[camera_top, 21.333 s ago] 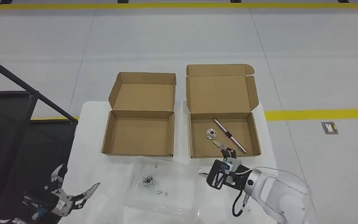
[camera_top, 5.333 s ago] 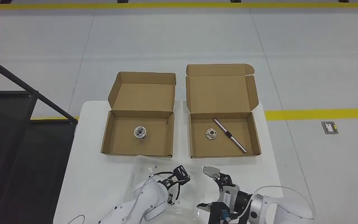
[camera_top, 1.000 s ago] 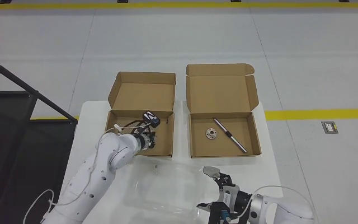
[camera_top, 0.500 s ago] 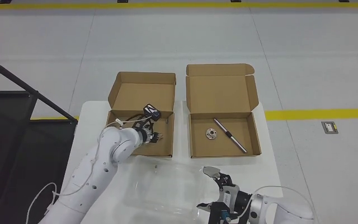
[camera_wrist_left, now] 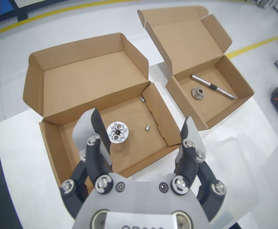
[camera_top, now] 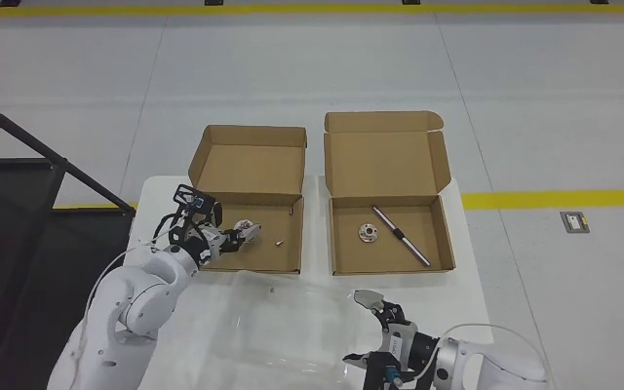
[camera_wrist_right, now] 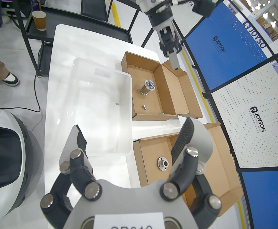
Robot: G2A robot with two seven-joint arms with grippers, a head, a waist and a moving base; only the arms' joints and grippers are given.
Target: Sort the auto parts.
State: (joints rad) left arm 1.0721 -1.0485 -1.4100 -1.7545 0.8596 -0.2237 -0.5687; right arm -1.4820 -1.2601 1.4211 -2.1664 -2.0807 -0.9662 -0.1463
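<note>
Two open cardboard boxes sit side by side. The left box (camera_top: 200,255) holds a toothed metal gear (camera_top: 246,228) and a small screw (camera_top: 279,243); a second screw (camera_wrist_left: 142,99) lies in its far corner. The right box (camera_top: 444,249) holds a round flange (camera_top: 368,232) and a slim metal rod (camera_top: 400,235). My left gripper (camera_top: 222,237) hovers open and empty over the left box's outer side, beside the gear (camera_wrist_left: 118,132). Near the table's front edge my right gripper (camera_top: 375,331) is open and empty, by the clear plastic bin (camera_top: 283,327).
The clear bin (camera_wrist_right: 100,112) lies in front of the boxes with a tiny speck-like piece (camera_wrist_right: 117,103) on its floor. A black cart (camera_top: 39,234) stands past the table's left edge, with a paper cup (camera_wrist_right: 40,18) on it.
My left gripper has pulled back from over the left box's right half to its left side. A small screw now lies where it was. The right arm has moved back from the right box.
</note>
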